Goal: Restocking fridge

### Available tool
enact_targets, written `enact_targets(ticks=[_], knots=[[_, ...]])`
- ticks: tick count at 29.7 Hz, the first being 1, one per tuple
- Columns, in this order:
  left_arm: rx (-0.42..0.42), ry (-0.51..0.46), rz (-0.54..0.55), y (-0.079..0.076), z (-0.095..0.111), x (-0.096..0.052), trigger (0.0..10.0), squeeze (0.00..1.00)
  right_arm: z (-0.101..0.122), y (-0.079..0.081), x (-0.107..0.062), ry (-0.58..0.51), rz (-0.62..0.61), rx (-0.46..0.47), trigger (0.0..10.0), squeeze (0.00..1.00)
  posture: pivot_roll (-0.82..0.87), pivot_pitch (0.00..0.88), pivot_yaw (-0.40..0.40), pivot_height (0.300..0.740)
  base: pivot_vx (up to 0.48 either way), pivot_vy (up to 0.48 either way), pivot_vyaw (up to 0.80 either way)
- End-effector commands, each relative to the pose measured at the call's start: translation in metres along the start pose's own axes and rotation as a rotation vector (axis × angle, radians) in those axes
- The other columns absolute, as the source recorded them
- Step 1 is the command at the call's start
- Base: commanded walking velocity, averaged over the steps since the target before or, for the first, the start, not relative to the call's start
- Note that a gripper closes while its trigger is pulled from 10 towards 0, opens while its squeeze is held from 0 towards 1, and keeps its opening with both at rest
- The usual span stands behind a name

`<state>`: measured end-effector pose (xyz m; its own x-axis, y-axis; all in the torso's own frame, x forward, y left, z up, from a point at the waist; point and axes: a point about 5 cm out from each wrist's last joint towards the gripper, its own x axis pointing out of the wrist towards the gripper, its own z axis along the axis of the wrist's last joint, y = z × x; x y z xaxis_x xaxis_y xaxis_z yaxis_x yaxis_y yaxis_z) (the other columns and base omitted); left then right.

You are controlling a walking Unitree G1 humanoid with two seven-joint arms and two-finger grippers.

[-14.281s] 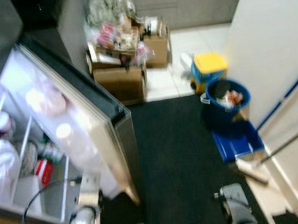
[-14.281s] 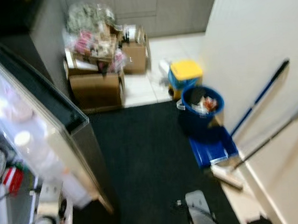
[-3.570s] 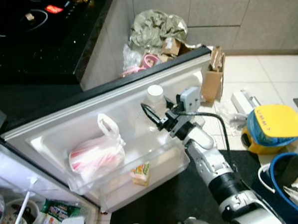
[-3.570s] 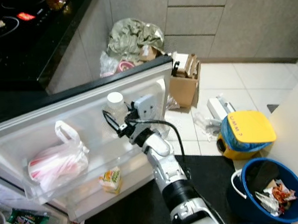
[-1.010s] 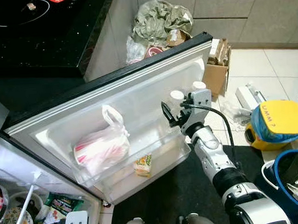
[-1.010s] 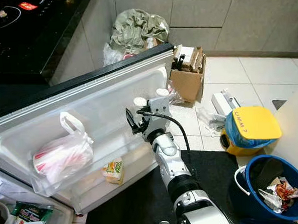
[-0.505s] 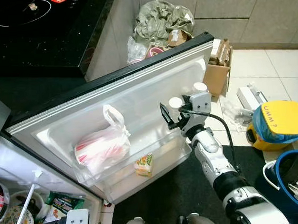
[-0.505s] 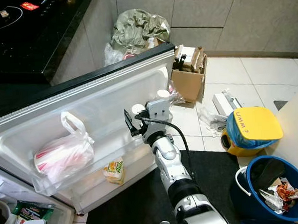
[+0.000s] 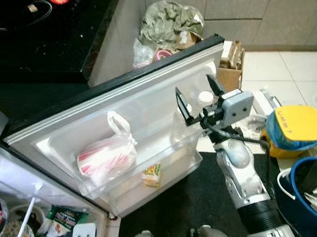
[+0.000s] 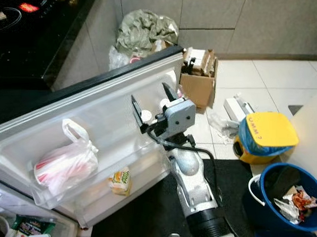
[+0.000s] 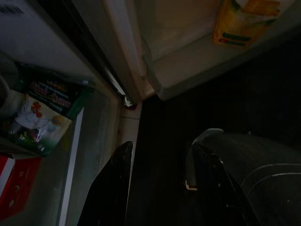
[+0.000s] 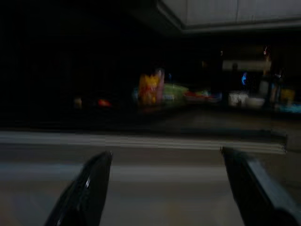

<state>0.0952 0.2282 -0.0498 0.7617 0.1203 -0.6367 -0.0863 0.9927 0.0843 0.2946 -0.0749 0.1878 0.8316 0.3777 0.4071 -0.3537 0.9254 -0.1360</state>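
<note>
Head eyes look down on the fridge door (image 9: 121, 115) (wrists dim).

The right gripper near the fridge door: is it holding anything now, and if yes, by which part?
Nothing is held. The right gripper is open, raised in front of the open fridge door, its fingers spread with only air between them.

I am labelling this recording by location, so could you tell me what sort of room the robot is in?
Most likely a home kitchen: an open fridge door with a plastic bag on its shelf, a black cooktop on a counter, and grey cabinet drawers behind.
</note>
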Motion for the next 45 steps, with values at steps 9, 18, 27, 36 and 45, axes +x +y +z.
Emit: enact_targets(ticks=[9,18,27,36,45], knots=[[0.032,0.05,0.02,0.004,-0.015,0.002,10.0,0.0,-0.024,-0.012,-0.083,0.214,-0.063,-0.191,10.0,0.0,0.07,0.119,-0.058,0.74,0.0,0.0,0.0],[0.07,0.084,0.039,0.009,-0.022,0.007,10.0,0.0,-0.08,-0.057,-0.183,0.649,-0.25,-0.404,10.0,0.0,0.06,0.098,-0.068,0.74,0.0,0.0,0.0],[0.104,0.1,0.036,0.01,-0.021,0.017,10.0,0.0,-0.154,-0.053,-0.264,1.167,-0.326,-0.109,10.0,0.0,0.05,0.058,-0.046,0.74,0.0,0.0,0.0],[0.118,0.135,-0.002,0.005,-0.01,0.037,10.0,0.0,-0.181,-0.022,-0.292,1.411,-0.283,0.053,10.0,0.0,0.04,0.003,-0.006,0.74,0.0,0.0,0.0],[0.061,0.207,-0.009,0.004,-0.015,0.044,10.0,0.0,-0.185,-0.012,-0.298,1.469,-0.084,-0.008,10.0,0.0,0.01,0.0,-0.034,0.74,0.0,0.0,0.0]])
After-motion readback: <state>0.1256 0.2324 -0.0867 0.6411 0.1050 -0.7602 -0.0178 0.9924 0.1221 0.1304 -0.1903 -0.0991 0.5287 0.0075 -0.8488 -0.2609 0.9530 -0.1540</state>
